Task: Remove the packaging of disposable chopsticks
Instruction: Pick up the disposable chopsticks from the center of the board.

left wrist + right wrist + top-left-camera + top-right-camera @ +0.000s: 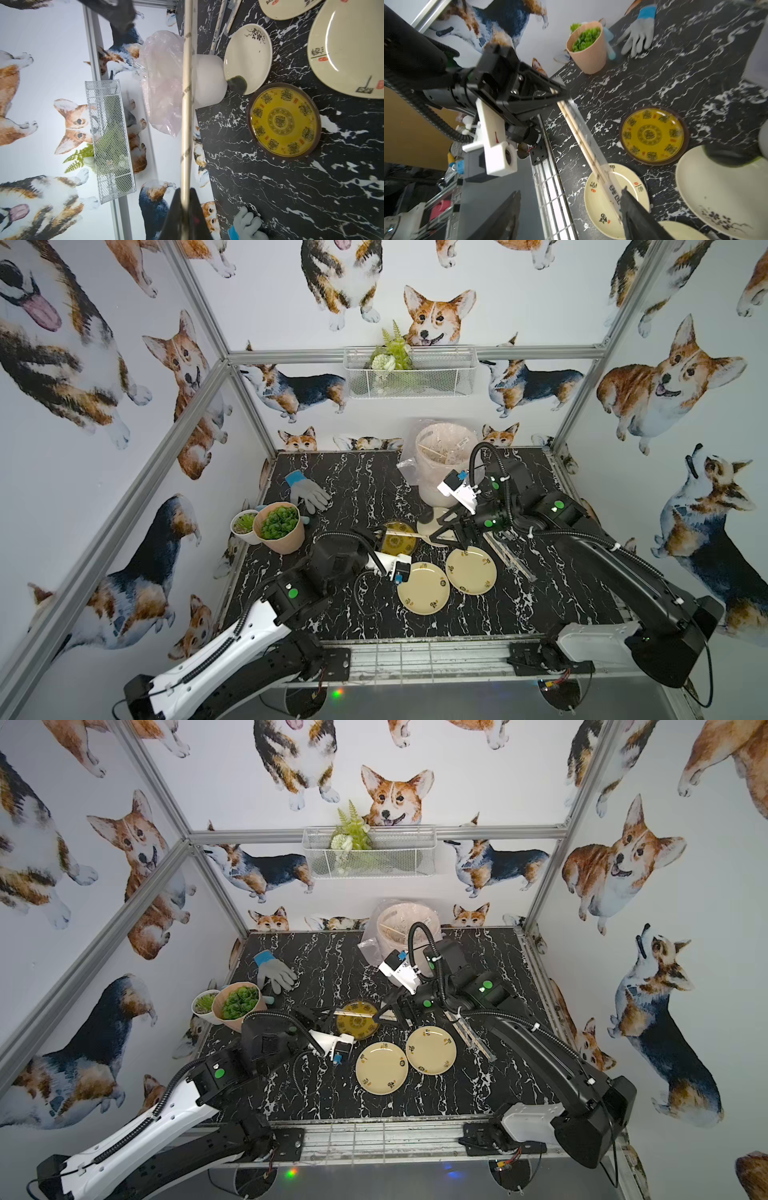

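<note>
A pair of disposable chopsticks (578, 133) hangs level above the yellow plate (400, 546), still inside its clear packaging (588, 137). My left gripper (185, 190) is shut on one end of the pair, also seen in a top view (376, 533). My right gripper (571, 200) is at the other end with its jaws wide apart. The sleeve's printed end lies against one of the fingers (633, 207). In a top view the right gripper (436, 531) meets the chopsticks (402, 534) over the plates.
Two cream plates (424, 588) (471, 570) lie in front and a third (434, 526) lies under the right gripper. Wrapped chopsticks (509, 556) rest at the right. A lined white bin (446, 464) stands behind. A glove (307, 493) and plant pots (279, 527) are at the left.
</note>
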